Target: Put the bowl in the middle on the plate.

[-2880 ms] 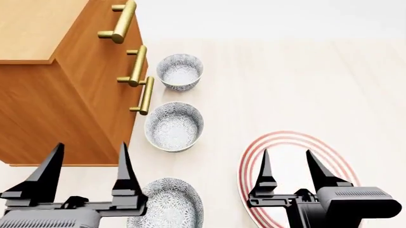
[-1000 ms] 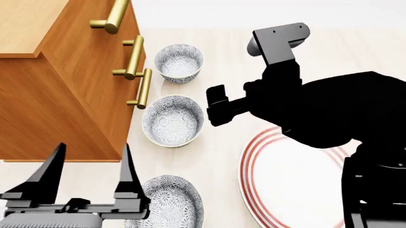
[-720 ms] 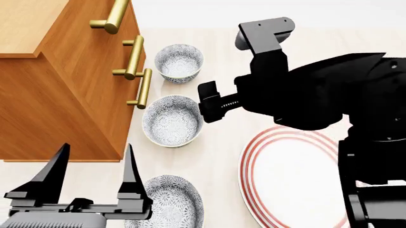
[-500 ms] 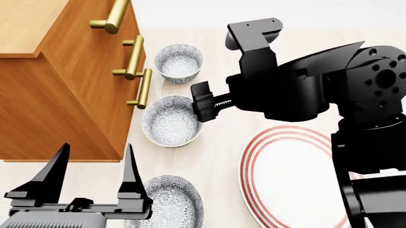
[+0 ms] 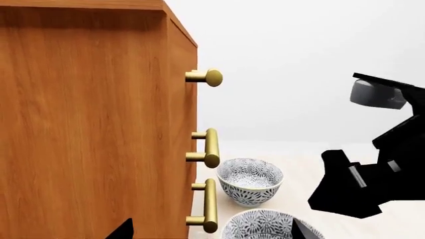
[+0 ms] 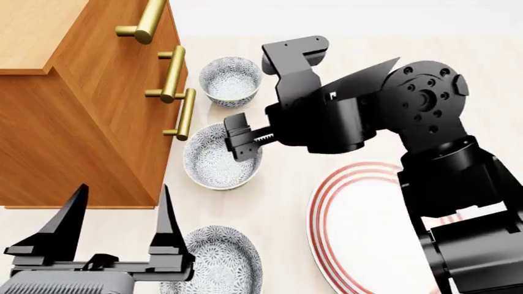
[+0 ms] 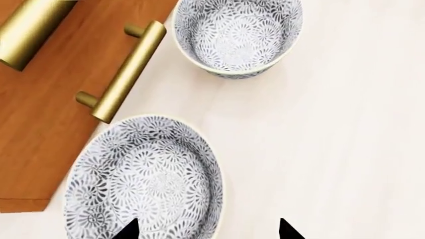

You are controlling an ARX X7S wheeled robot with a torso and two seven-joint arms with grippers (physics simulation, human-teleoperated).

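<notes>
The middle bowl (image 6: pixel 219 158) sits ungrasped; your right gripper (image 6: pixel 239 138) has swung left from the plate (image 6: pixel 376 233), now above its right rim, jaws open, empty; descend next.

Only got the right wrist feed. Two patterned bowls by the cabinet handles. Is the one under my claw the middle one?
Observer: Yes. Head view shows a third bowl nearer the robot, so the right claw is over the middle bowl.
Operator: Plate?
Observer: The plate lies to the robot's right of that bowl, partly hidden by the right arm.
Operator: Left claw?
Observer: The left claw is open and empty, next to the third bowl.
</notes>
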